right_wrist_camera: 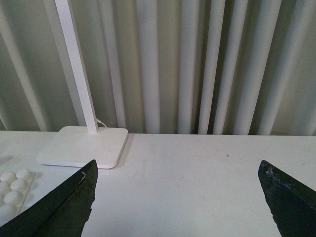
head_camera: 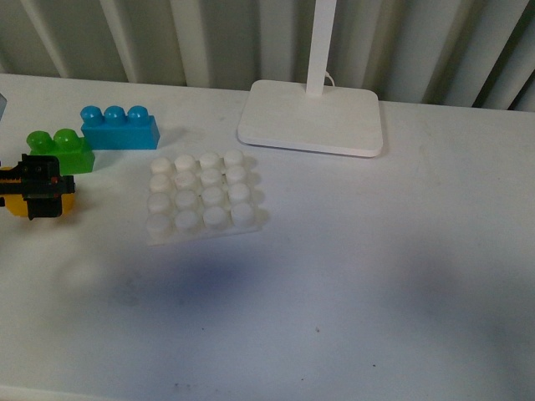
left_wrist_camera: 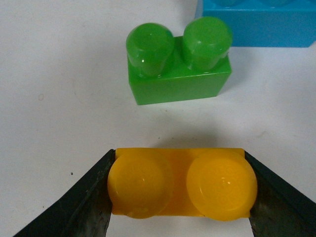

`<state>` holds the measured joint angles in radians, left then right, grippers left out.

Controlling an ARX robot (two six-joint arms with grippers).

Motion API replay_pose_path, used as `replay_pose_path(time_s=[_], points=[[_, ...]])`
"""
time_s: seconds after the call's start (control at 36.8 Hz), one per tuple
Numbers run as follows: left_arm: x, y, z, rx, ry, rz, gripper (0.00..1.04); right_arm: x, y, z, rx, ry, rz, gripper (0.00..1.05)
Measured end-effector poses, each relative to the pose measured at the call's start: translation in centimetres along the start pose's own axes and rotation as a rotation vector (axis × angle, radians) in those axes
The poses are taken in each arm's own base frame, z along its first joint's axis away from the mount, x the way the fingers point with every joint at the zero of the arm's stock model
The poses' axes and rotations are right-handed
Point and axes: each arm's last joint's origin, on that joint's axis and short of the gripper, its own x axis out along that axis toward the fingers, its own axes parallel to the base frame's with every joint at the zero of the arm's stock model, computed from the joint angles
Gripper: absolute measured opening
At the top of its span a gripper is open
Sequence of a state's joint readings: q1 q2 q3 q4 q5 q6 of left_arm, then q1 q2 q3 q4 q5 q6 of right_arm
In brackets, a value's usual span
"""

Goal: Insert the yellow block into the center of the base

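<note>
Yellow block (left_wrist_camera: 177,185) clamped at both ends by the left gripper (left_wrist_camera: 178,195), jaws closed against it. Position: 9 o'clock of the base (head_camera: 205,200), well apart. Green brick (head_camera: 60,150) near, at the block's 1 o'clock. Right gripper (right_wrist_camera: 180,197) spread wide, empty.

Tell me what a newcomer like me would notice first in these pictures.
The bright yellow block stands out first, clamped in the dark left gripper at the left edge of the white table. Just beyond it sit a green brick and a blue brick, vivid against the white. Near the middle lies the white studded base, with a lamp foot behind it.
</note>
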<state>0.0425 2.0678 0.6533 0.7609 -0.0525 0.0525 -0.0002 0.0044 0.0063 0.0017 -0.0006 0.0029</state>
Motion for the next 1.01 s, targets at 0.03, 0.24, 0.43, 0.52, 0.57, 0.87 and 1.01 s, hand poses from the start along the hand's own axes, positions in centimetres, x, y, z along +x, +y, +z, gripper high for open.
replay_pose_path(time_s=[0.03, 0.24, 0.43, 0.52, 0.57, 0.87, 1.01], points=[[-0.3, -0.2, 0.2, 0.002, -0.006, -0.003, 0.66, 0.0, 0.0, 0.0, 0.000, 0.000, 0.000, 0.95], [-3.3, -2.6, 1.8, 0.012, -0.055, -0.011, 0.65, 0.0, 0.0, 0.0, 0.000, 0.000, 0.000, 0.95], [-4.9, -6.2, 2.6, 0.005, -0.069, -0.019, 0.65, 0.0, 0.0, 0.0, 0.000, 0.000, 0.000, 0.95], [-5.2, -7.8, 2.7, 0.001, -0.067, -0.019, 0.65, 0.0, 0.0, 0.0, 0.000, 0.000, 0.000, 0.95], [-5.3, -8.6, 2.9, 0.002, -0.071, -0.019, 0.65, 0.0, 0.0, 0.0, 0.000, 0.000, 0.000, 0.95], [-5.1, -13.0, 3.7, -0.030, -0.083, -0.026, 0.65, 0.0, 0.0, 0.0, 0.000, 0.000, 0.000, 0.95], [-5.0, -14.4, 3.5, -0.034, -0.079, -0.034, 0.65, 0.0, 0.0, 0.0, 0.000, 0.000, 0.000, 0.95]])
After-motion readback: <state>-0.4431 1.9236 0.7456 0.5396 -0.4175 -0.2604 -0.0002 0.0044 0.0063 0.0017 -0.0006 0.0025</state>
